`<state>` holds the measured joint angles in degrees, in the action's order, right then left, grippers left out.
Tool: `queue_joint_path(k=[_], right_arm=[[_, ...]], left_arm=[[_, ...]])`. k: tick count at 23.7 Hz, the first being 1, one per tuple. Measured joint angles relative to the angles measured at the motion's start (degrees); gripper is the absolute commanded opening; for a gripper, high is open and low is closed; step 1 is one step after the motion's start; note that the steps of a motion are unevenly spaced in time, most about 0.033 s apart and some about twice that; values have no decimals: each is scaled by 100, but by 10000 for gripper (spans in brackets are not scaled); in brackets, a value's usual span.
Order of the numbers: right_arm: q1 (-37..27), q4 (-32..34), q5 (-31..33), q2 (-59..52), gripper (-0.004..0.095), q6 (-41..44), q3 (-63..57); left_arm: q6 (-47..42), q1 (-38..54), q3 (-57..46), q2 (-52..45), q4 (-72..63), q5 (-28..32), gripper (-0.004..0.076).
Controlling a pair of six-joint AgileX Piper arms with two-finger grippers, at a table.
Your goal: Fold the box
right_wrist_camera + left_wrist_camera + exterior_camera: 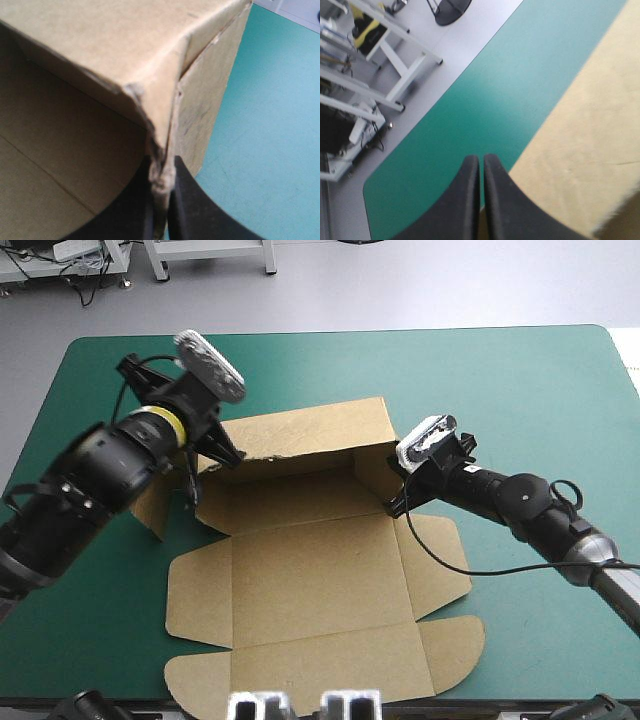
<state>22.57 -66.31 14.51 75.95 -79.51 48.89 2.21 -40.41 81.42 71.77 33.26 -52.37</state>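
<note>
Box (320, 570): brown board mid-table on the teal-green cover (500, 380), reaching toward the near edge; base and near flaps lie flat; far wall raised, with a side wall up at each far corner
Left gripper (481, 159): above the far-left corner; black fingers all but closed, nothing between them; board below
Right gripper (161, 167): at the far-right corner; fingers pinched on the frayed edge where far wall and side wall meet

Bare teal-green cover (500, 380) lies open beyond the box (310, 570), whose raised far walls block the middle.
</note>
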Motion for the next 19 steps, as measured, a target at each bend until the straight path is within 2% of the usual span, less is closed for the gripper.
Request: queue_joint_path(k=[5, 10, 11, 15, 19], right_arm=[[-602, 1794, 1563, 0, -24, 1276, 749], [-1016, 3765, 3107, 2, -24, 2993, 1779], [-1070, 4304, 3563, 2, -24, 3495, 2062], [-1094, 4742, 4557, 253, -24, 4271, 2616], [-1094, 4849, 5066, 1269, -24, 4584, 3412]], left_arm=[[901, 2009, 168, -6, -1613, -59, 15], [1829, 3653, 175, -6, -3268, -224, 15], [2145, 4221, 175, -6, -3772, -349, 15], [2643, 5139, 175, -6, -4409, -580, 10], [2717, 5206, 150, 45, -4674, -547, 9]])
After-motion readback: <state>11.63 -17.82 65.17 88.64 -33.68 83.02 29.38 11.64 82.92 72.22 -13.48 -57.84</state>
